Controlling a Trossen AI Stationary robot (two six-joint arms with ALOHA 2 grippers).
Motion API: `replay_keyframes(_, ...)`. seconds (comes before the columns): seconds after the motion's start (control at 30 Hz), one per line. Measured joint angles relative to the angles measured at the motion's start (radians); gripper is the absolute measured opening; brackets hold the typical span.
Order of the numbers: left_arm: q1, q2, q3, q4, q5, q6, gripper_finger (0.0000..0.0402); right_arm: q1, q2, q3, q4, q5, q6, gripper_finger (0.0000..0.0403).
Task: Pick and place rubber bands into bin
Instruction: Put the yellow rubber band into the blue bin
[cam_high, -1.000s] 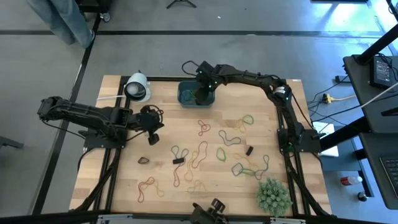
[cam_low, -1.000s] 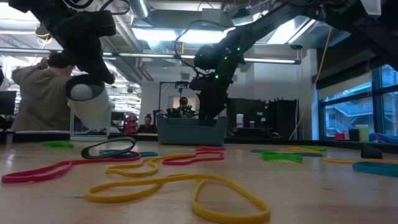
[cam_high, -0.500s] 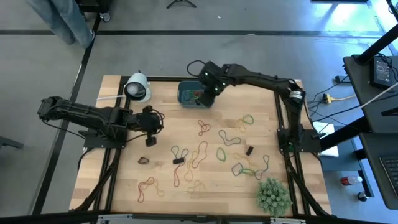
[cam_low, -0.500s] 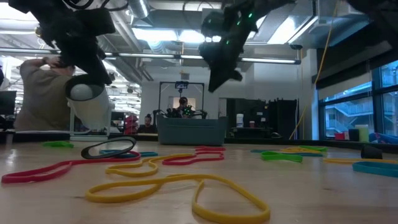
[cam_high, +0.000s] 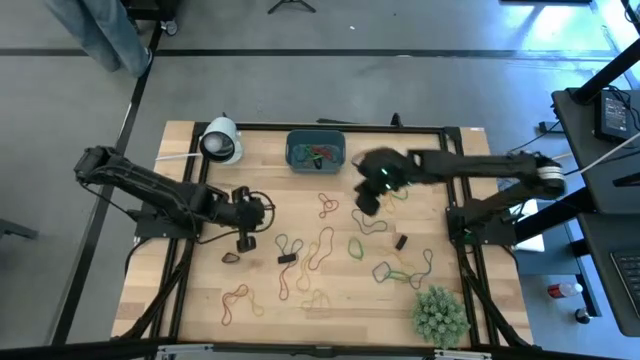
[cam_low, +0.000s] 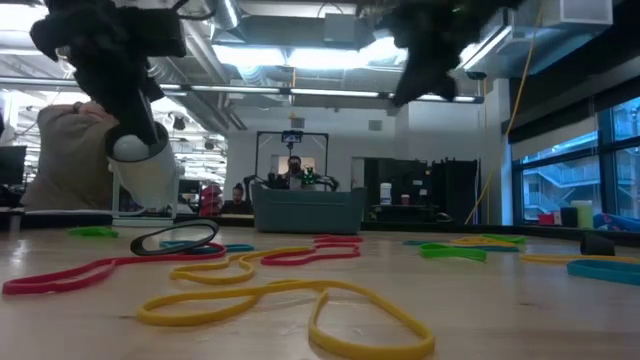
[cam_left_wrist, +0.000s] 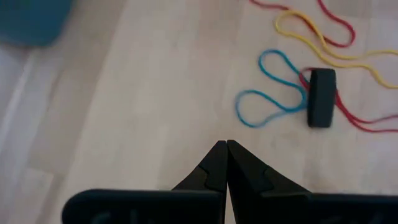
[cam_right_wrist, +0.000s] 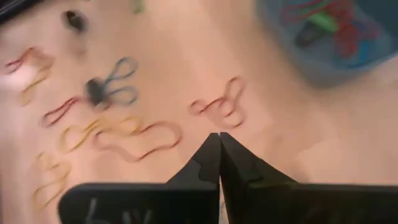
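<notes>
Grey concrete floor (cam_high: 400, 90), ceiling strip lights (cam_low: 290, 55), large windows (cam_low: 560, 170) at right

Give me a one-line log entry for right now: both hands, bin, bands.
left hand: shut, empty, above table | right hand: shut, empty, beside bin | bin: holds several bands | rubber bands: many loose on table

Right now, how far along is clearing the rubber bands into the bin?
Done: a few coloured rubber bands lie in the small teal plastic bin. In hand: nothing; the right gripper and left gripper are both shut, empty. Left: many loose rubber bands across the wooden table.
</notes>
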Motion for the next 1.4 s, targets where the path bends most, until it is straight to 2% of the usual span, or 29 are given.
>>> replay_keyframes(0.23, -0.117, 0.150, 0.135, -0.067, 0.053, -0.102, 0.0002, 0.176, -0.181, -0.234, 0.074, 0.004, 0.132, 0.0002)
replay_keyframes(0.43, -0.221, 0.307, 0.258, -0.081, 0.117, -0.102, 0.0002, 0.288, -0.238, -0.344, 0.126, 0.020, 0.202, 0.0004)
replay_keyframes(0.7, -0.317, 0.509, 0.392, -0.104, 0.265, -0.170, 0.0007, 0.364, -0.239, -0.363, 0.140, 0.037, 0.186, 0.0006)
replay_keyframes(0.97, -0.387, 0.630, 0.406, -0.098, 0.339, -0.208, 0.0083, 0.385, -0.239, -0.363, 0.142, 0.037, 0.166, 0.0008)
replay_keyframes(1.17, -0.411, 0.711, 0.406, -0.094, 0.343, -0.147, 0.0128, 0.385, -0.239, -0.363, 0.155, 0.037, 0.154, 0.0008)
replay_keyframes(1.4, -0.430, 0.787, 0.412, -0.109, 0.344, -0.145, 0.0127, 0.385, -0.239, -0.363, 0.160, 0.034, 0.146, 0.0009)
